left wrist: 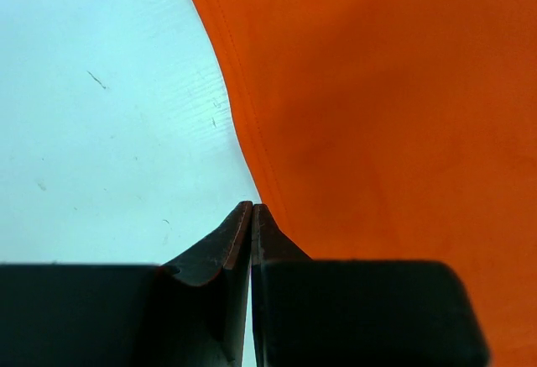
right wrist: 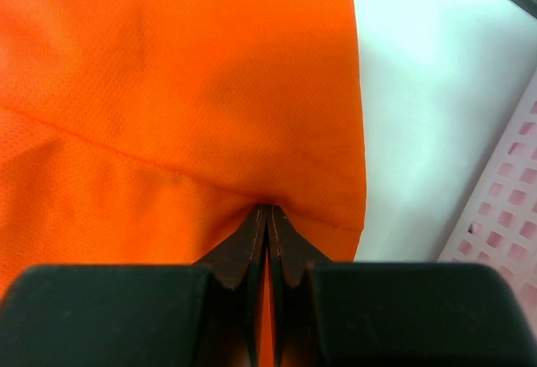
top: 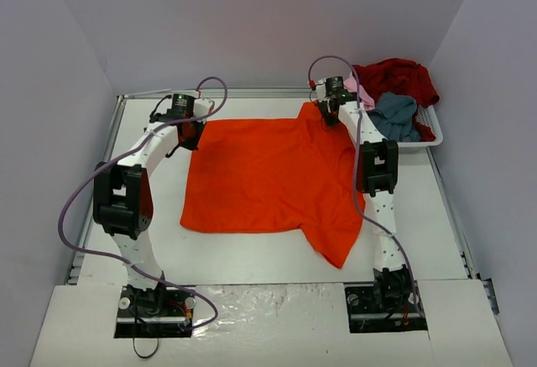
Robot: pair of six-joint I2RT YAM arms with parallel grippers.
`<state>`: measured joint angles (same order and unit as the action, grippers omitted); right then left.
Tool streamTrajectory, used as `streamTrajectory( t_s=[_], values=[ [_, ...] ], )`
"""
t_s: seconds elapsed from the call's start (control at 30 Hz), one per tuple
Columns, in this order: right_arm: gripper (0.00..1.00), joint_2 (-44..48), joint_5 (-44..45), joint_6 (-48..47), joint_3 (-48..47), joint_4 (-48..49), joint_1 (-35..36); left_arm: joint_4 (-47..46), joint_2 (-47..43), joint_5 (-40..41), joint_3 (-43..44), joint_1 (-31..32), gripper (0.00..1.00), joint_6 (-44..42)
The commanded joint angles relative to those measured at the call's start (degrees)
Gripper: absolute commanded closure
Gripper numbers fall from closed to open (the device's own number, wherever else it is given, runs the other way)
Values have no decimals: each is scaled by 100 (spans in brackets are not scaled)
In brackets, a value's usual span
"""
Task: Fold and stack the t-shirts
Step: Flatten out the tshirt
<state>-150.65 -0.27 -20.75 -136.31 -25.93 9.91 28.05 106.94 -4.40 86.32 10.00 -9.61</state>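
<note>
Bolted arm bases, bottom of frame (nearest the lens).
White table: carries everything listed below.
Orange-red t-shirt, plain soft cloth, short-sleeved: centre of frame, spread flat and mostly smooth, with one sleeve trailing toward lower right.
White slatted plastic basket, upper right: holds a dark red t-shirt, a grey-blue t-shirt and a pale pink t-shirt, all crumpled.
Left gripper: jaws closed, empty, above the hem near the shirt's upper-left corner.
Right gripper: jaws closed, pinching the upper-right corner (creases converge there).
Handling note, as judged: first fold. Lift both corners level and together, keep the cloth taut between them, and carry the upper edge toward the lower edge without dragging the body.
</note>
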Motion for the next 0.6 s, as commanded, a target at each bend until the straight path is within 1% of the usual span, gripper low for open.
streamTrajectory(
  t_s=[0.0, 0.2, 0.23, 0.27, 0.3, 0.37, 0.4, 0.43, 0.5, 0.53, 0.57],
  values=[
    [100, 8, -8, -17, -98, -228, 99, -46, -208, 238, 130, -42, 98, 11],
    [100, 536, -131, 124, 96, 27, 107, -45, -331, 264, 87, -42, 98, -32],
    [99, 624, -122, 133, 122, 53, 116, -54, -383, 282, 34, -42, 98, -50],
    [95, 694, -105, 142, 131, 71, 116, -46, -488, 308, 16, -33, 94, -94],
    [84, 843, -87, 168, 131, 62, 125, -28, -542, 335, 16, -42, 90, -146],
    [81, 1054, -17, 159, 157, 62, 151, -45, -743, 379, -2, -33, 81, -269],
    [75, 1107, 9, 159, 157, 62, 160, -46, -823, 388, -10, -33, 80, -287],
    [72, 1169, 10, 159, 157, 62, 160, -46, -945, 388, -19, -33, 79, -314],
    [71, 1388, 273, 151, 192, 62, 195, -11, -1086, 388, -37, -33, 71, -375],
    [70, 1467, 308, 177, 219, 62, 204, 7, -1139, 388, -45, -33, 68, -393],
    [70, 1660, 326, 194, 315, 62, 204, 16, -1262, 388, -115, -33, 67, -428]
  ],
)
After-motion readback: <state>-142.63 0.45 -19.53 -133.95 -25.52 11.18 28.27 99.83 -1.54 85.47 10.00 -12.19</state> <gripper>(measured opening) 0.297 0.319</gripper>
